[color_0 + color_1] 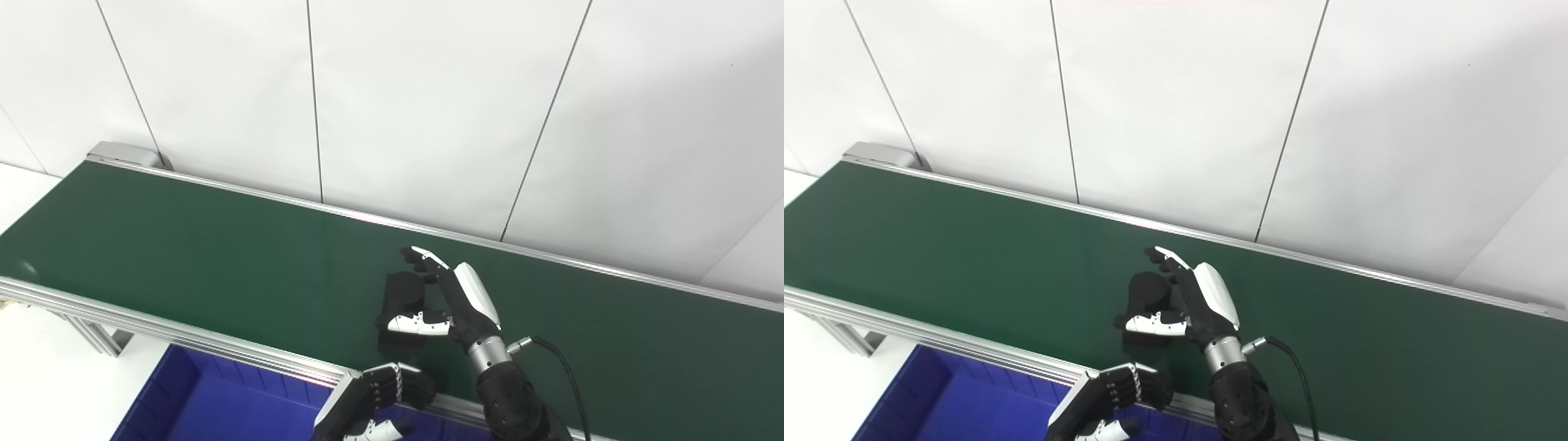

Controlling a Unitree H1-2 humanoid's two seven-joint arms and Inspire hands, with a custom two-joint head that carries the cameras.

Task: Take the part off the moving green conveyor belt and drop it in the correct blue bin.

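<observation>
A black part (404,300) lies on the green conveyor belt (184,257), near its front side. My right hand (450,300) is over the belt just right of the part, open, with its fingers above the part's far edge and its thumb along the near edge. Whether it touches the part I cannot tell. My left hand (373,401) hangs low at the belt's front rail with its fingers curled and nothing in it. It shows in the right eye view too (1108,398). A blue bin (202,404) sits below the front rail.
The belt's aluminium front rail (153,321) runs between the belt and the bin. A white panelled wall (429,110) stands right behind the belt. A black cable (563,367) loops from my right wrist.
</observation>
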